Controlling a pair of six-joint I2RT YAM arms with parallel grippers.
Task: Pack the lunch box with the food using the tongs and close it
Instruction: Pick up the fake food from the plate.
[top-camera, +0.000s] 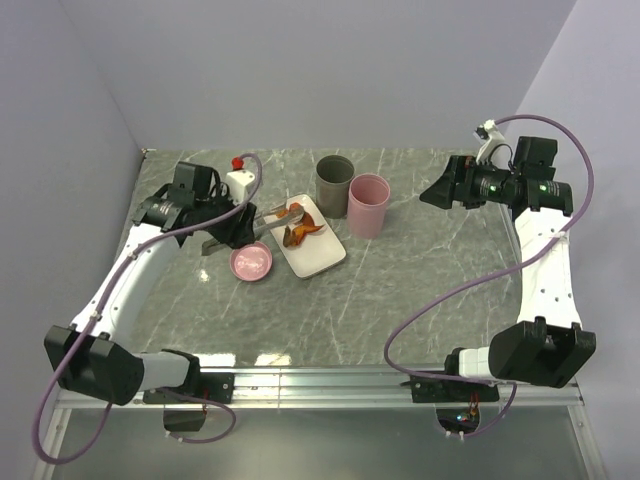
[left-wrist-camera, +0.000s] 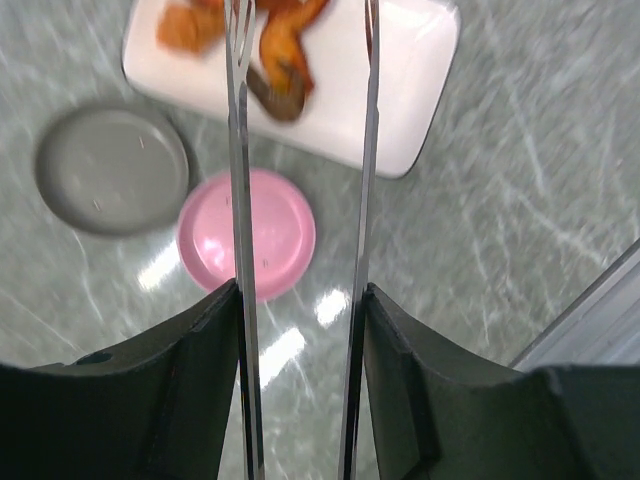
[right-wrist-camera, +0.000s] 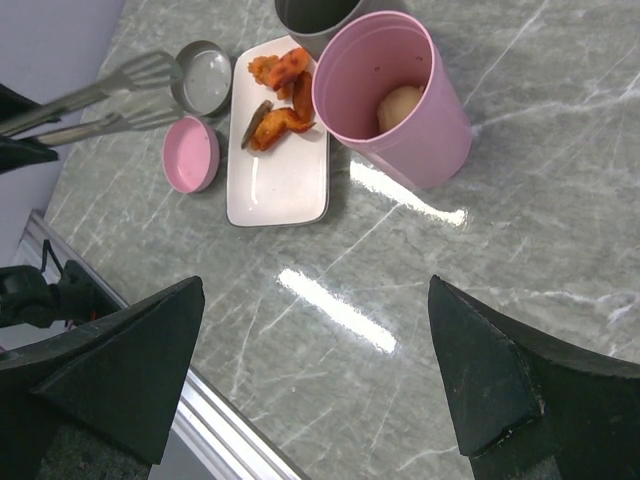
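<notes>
Several food pieces (top-camera: 300, 228) lie on the white tray (top-camera: 320, 256), tongs (left-wrist-camera: 238, 200) pinched in L gripper (left-wrist-camera: 300, 385) w/ tips over them, R gripper (right-wrist-camera: 316, 295) spread wide, empty; pick-up step, next probably needs a squeeze on one piece, then carry to lunch box (top-camera: 335, 178)

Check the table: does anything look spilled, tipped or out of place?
Nothing is spilled or tipped: the food sits on the white tray, and the grey lunch box and pink cup stand upright. The one oddity is a pale lump inside the pink cup.
</notes>
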